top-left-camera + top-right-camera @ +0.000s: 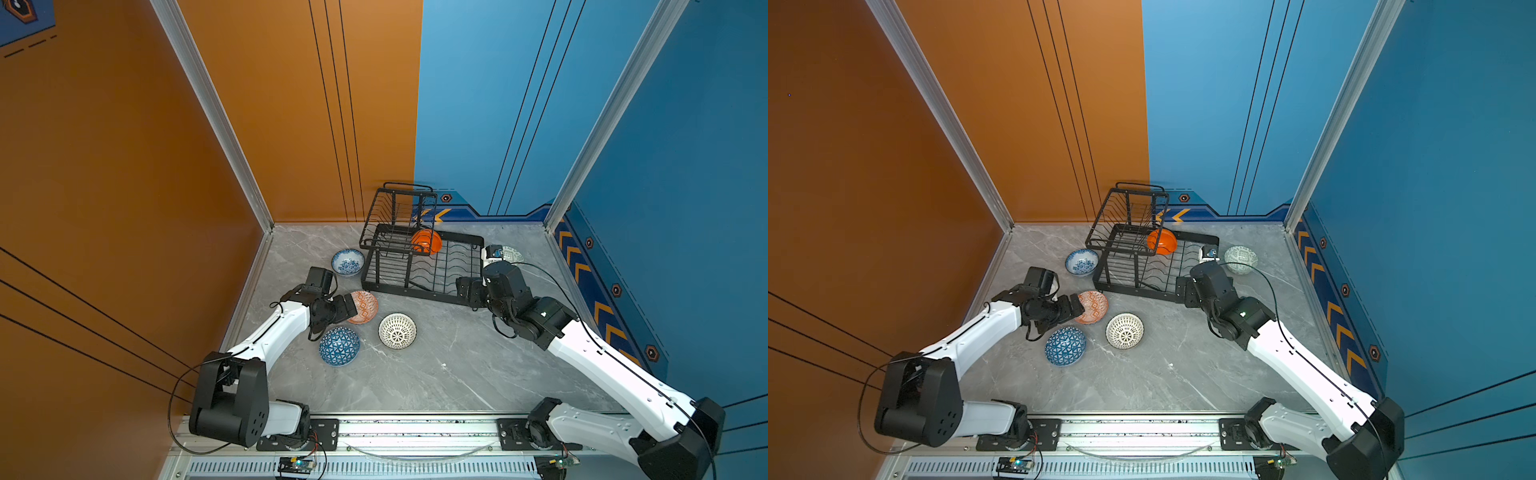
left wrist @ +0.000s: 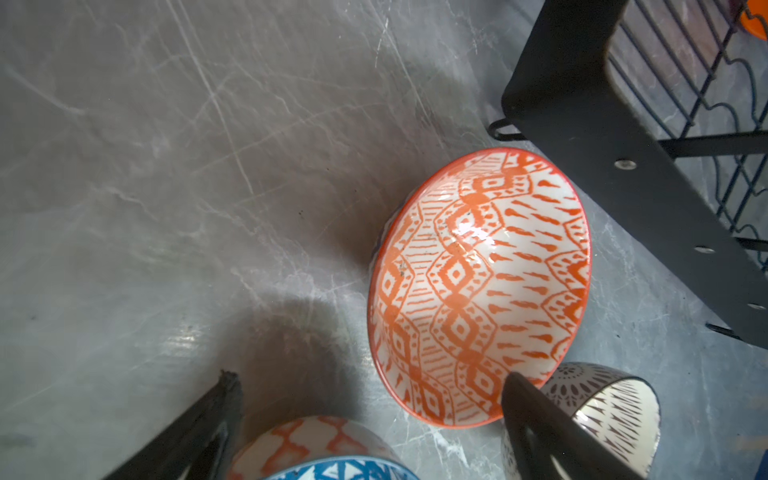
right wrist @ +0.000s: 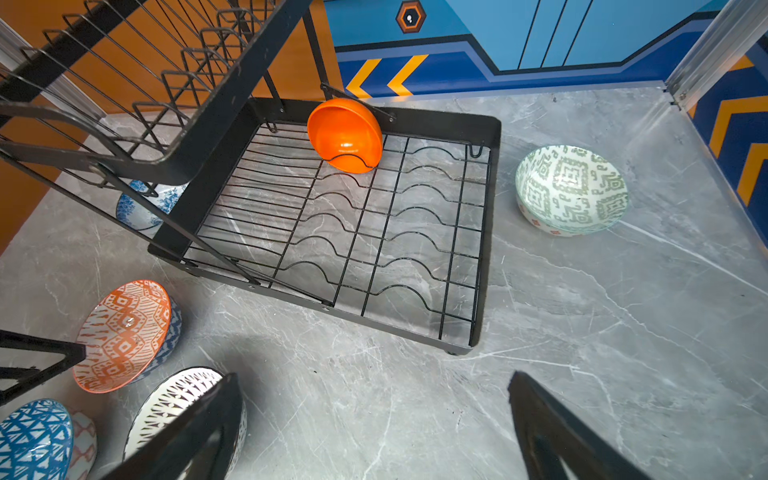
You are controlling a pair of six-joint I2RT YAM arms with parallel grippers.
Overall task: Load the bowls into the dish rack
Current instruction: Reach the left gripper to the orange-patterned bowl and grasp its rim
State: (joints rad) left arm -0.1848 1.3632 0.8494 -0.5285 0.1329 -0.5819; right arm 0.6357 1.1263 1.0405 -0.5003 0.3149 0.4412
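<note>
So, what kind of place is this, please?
Probably a robot test booth, not a real kitchen: painted wall panels on an aluminium frame, and two robot arms on a rail by a dish rack.

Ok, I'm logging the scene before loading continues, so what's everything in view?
dish rack: one, black wire, far centre of table
plain orange bowl: one, on edge in the rack's lower tier
orange-white bowl: one, upright, table, before the rack
blue triangle bowl: one, table, near left
white dark-dotted bowl: one, table, beside it
blue-white floral bowl: one, table, left of rack
pale green bowl: one, table, right of rack
table: one, grey marble
left gripper: open, empty, by orange-white bowl
right gripper: open, empty
</note>
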